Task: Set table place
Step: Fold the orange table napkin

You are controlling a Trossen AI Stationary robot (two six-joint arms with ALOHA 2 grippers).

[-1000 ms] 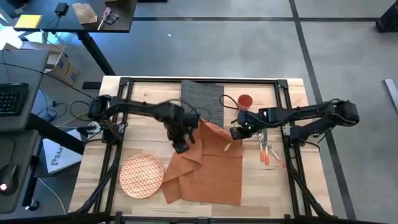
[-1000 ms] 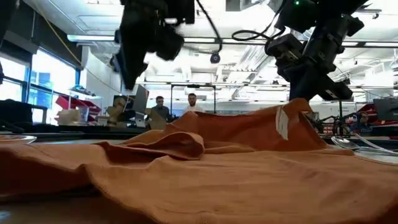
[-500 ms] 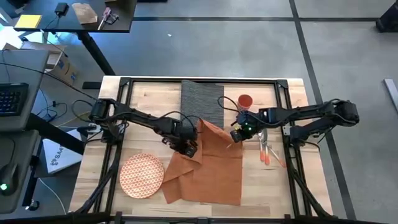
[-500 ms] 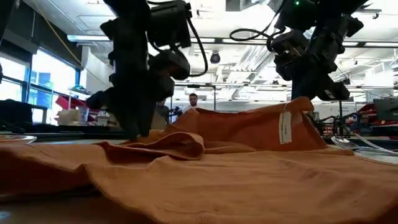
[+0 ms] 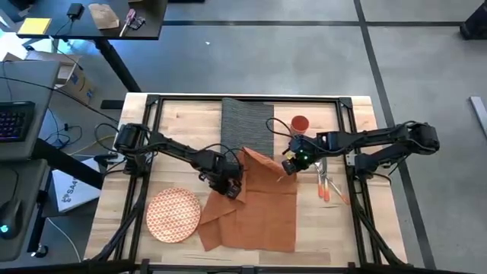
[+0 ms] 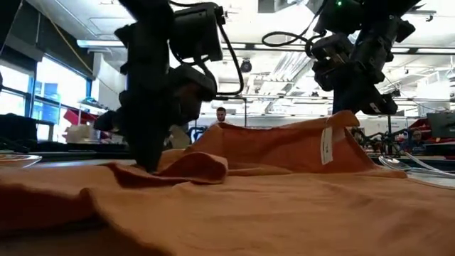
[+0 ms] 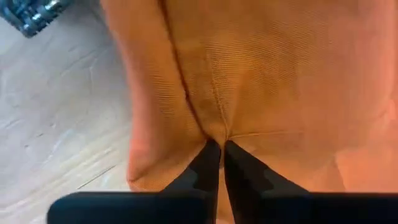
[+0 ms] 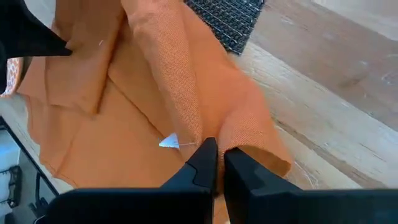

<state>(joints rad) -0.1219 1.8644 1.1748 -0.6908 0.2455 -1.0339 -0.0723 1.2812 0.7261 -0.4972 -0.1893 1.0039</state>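
The orange napkin (image 5: 255, 202) lies crumpled on the table (image 5: 335, 228), its far edge over the near end of the dark grey placemat (image 5: 247, 122). My left gripper (image 5: 227, 185) is shut on the napkin's left side. My right gripper (image 5: 288, 164) is shut on its far right part, held raised. The patterned plate (image 5: 173, 215) rests flat at the near left. The red cup (image 5: 300, 124) stands right of the placemat. The orange-handled cutlery (image 5: 323, 184) lies right of the napkin. My left gripper pinches a raised fold of the napkin (image 7: 214, 127) between its two fingers, near the cloth's left edge. The fingers come from above, pointing down (image 6: 151, 167). The fold stays low, and the rest of the cloth lies on the table. My right gripper pinches a bunched fold of the napkin (image 8: 239, 134) next to the white tag (image 8: 169, 142), at its far right part. The fingers come from above, slanting in from the table's right. That part is lifted (image 6: 334, 124), and the cloth slopes down to the table.
Black rails (image 5: 152, 103) frame the table. Bare wood shows at the far left (image 5: 186, 118) and the near right (image 5: 327, 228). A dark desk with a keyboard (image 5: 15, 122) stands left of the table. People show in the room beyond (image 6: 222, 114).
My left gripper has come down from above the table and a little toward the near edge, onto the napkin's left fold. The fold has shifted slightly toward the left. The tag by my right gripper has swung from tilted to hanging straight.
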